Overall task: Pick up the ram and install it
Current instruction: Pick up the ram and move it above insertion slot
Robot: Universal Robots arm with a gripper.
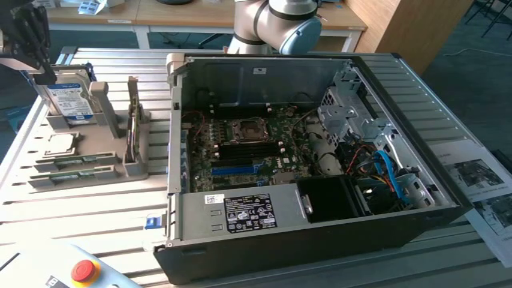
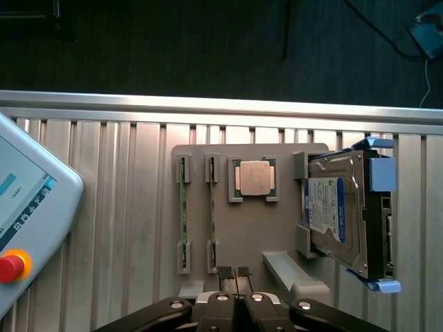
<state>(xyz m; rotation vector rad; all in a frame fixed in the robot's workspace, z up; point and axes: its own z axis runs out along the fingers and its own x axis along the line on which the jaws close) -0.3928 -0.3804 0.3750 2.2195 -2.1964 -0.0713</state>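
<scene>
End effector, clenched empty, hovers near the nearer ram in its holder.

Ribbed bare-metal table, matt grey plastic holder, shiny metal hard drive (paper-labelled), green circuit-board ram.

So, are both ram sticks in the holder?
Both in: one ram stick and the second ram stick stand on edge in the grey holder.

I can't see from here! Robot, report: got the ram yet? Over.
Gripper shut, empty, over holder. Both ram sticks in slots. Processor beside them.
</scene>
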